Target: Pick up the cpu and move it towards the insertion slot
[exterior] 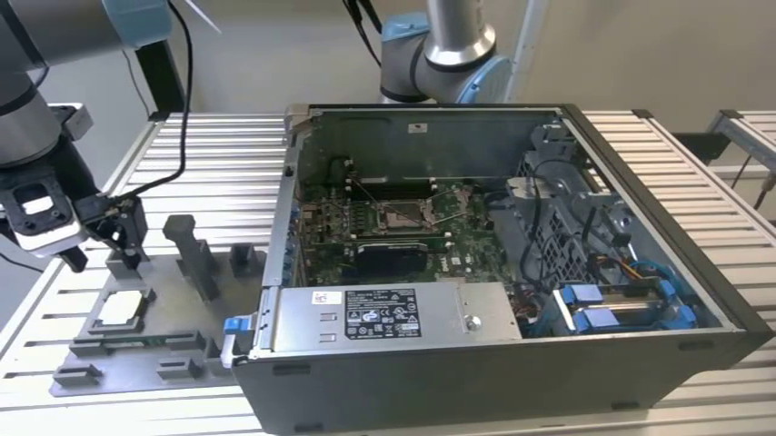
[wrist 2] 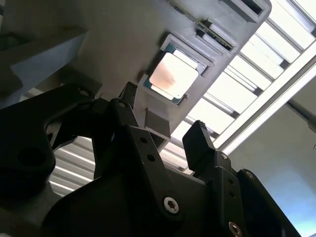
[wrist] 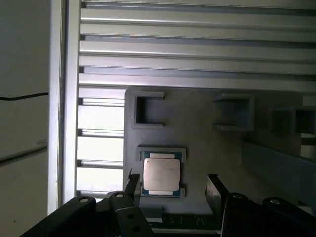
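Gripper [wrist: 172, 183] is spread wide and empty, jaws well apart in both wrist views. It hangs over the grey fixture [wrist: 197, 133], one finger [wrist: 132, 181] on each side of the cpu's line, not touching it.

Cpu [wrist: 161, 174] lies flat in its shallow pocket on the fixture, silver face up, not yet picked. In the exterior view it is at the left, on the table [exterior: 218, 154] outside the case [exterior: 510, 363]. The gripper is above it and slightly further back.

Slot [exterior: 401, 214] is well apart from it, deep inside the open case on the green board, with a shiny frame and a tan centre.

Likely risks:
- The pocket has raised lips close to the chip edges. Fingers coming down slightly off line would probably land on the lip instead of the chip sides and miss the grasp.
- The chip is thin and flat with little edge to pinch. An uneven or off-centre squeeze could tilt it or pop it out.
- The fixture looks loose on the slatted table, so a finger pushing it may shift it.
- The case wall stands between fixture and slot. A low carry could clip the rim.
- A black cable [exterior: 182, 118] hangs near the wrist and could snag on the fixture posts.
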`<state>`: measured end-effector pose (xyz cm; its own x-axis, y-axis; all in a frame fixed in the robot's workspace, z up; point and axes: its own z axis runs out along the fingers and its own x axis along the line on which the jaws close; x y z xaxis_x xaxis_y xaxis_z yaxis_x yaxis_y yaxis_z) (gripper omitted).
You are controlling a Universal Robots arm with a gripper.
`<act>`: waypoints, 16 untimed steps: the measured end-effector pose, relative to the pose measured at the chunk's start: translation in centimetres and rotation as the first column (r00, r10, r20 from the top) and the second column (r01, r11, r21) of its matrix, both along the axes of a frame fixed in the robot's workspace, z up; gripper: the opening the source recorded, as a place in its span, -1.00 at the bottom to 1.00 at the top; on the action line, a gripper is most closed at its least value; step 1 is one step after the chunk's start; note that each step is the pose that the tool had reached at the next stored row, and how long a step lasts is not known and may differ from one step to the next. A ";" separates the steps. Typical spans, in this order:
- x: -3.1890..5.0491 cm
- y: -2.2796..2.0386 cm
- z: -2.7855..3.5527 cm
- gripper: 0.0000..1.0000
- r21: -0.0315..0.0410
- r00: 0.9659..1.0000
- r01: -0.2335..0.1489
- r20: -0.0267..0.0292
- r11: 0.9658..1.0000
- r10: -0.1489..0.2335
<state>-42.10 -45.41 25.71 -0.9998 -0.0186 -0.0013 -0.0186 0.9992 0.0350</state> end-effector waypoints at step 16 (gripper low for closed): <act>0.00 0.00 -0.47 1.00 0.000 1.000 0.000 0.000 1.000 0.000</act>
